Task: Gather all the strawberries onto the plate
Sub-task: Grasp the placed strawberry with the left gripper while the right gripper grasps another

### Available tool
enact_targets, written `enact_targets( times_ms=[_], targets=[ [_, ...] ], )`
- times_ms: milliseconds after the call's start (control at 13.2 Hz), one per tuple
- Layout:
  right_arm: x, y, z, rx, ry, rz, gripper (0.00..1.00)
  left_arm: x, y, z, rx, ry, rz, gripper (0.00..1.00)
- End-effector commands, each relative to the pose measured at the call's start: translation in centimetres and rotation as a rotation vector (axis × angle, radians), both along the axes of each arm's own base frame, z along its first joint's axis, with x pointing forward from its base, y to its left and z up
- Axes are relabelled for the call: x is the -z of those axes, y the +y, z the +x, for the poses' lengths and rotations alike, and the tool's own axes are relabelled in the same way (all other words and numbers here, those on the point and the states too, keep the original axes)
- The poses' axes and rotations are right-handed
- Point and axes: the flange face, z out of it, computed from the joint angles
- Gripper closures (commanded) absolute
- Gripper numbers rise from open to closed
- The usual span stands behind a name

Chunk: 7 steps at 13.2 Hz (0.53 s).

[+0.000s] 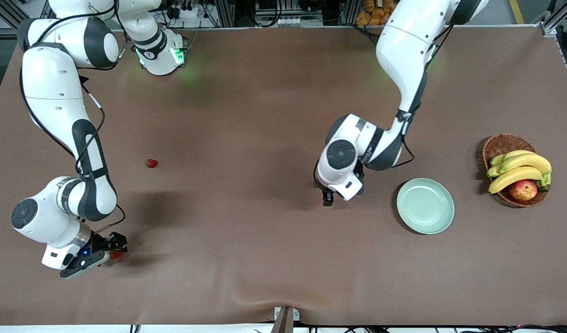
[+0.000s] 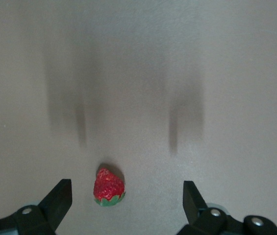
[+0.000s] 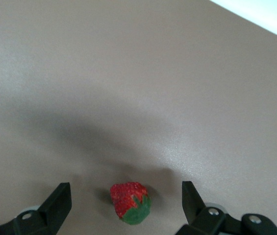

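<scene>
One strawberry (image 1: 151,163) lies alone on the brown table, toward the right arm's end. A second strawberry (image 3: 131,202) rests on the cloth between the spread fingers of my right gripper (image 3: 126,200), which is low and open; the front view shows this berry (image 1: 117,254) at the tips of that gripper (image 1: 114,248). A third strawberry (image 2: 109,187) lies between the open fingers of my left gripper (image 2: 127,200), closer to one finger (image 2: 60,198). The left gripper (image 1: 338,194) hides this berry in the front view. The mint-green plate (image 1: 425,206) sits beside the left gripper and holds nothing.
A wicker basket (image 1: 498,144) with bananas (image 1: 519,169) and an apple (image 1: 523,190) stands near the left arm's end of the table, past the plate. The table's white front edge (image 3: 270,14) shows in the right wrist view.
</scene>
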Motion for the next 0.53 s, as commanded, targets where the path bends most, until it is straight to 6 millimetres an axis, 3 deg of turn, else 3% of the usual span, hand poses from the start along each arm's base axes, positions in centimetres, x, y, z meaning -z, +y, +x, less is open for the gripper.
enact_targets(
  times_ms=[0, 152, 455],
  targets=[
    [2.5, -0.7, -0.4, -0.028, -0.013, 0.031, 0.0, 0.6, -0.3, -0.9, -0.028, 0.016, -0.024, 0.0],
    [2.5, -0.6, -0.4, -0.025, -0.012, 0.034, 0.0, 1.4, -1.2, -2.3, -0.031, 0.046, -0.031, 0.0],
    [1.7, -0.4, -0.2, -0.024, -0.012, 0.04, 0.0, 2.7, -1.5, -3.1, -0.029, 0.06, -0.027, 0.0]
  ],
)
